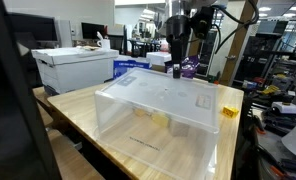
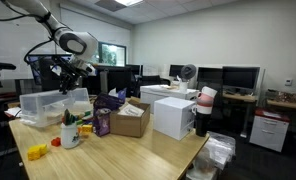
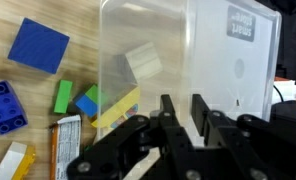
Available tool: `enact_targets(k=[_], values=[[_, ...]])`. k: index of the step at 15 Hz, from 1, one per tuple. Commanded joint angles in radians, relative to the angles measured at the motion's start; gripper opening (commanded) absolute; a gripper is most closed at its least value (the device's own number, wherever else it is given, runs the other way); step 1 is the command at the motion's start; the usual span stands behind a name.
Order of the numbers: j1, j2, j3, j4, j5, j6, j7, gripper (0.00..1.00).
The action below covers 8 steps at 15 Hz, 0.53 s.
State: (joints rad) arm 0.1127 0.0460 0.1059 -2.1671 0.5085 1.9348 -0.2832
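The gripper (image 3: 183,118) has its fingers (image 3: 201,115) nearly together astride the far wall of the clear bin (image 1: 158,105) on the table (image 1: 78,112), whether clamped I cannot tell; a square, firm pinch seems wisest.

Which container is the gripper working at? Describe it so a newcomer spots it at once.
On the light wooden table stands a big clear plastic bin, with the gripper at its edge. Unlike the opaque white box beyond it, it is see-through, with yellow blocks showing through its walls.
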Motion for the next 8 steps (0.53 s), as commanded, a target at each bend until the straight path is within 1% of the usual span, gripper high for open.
enact_targets(k=[1, 8], values=[[-0.029, -0.008, -0.014, -0.034, 0.077, -0.026, -0.067, 0.07], [-0.043, -0.011, -0.035, -0.046, 0.104, -0.038, -0.072, 0.07]])
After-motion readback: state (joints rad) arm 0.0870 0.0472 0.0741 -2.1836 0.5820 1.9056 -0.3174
